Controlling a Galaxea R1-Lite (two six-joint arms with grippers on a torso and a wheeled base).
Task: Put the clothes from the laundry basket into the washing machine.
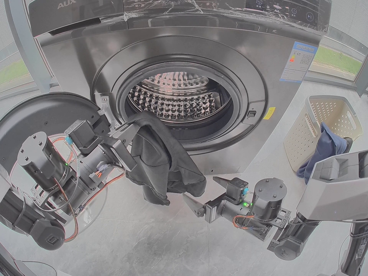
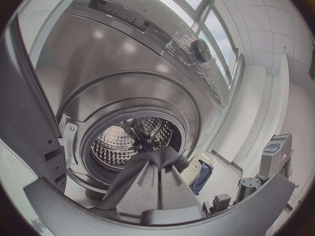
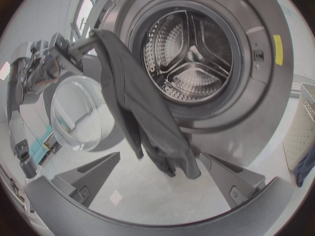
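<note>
Before drum [image 1: 174, 96] | left end effector [image 1: 130, 129] seemingly pinches black garment [image 1: 165, 161] | right end effector [image 1: 199, 187] wide

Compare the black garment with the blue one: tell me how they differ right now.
The black garment hangs in the air from the shut left pincer, at the washing machine's open mouth; the blue garment lies draped over the laundry basket's rim. The black garment is held; nothing grips the blue garment. Both are dark, limp and outside the drum.
</note>
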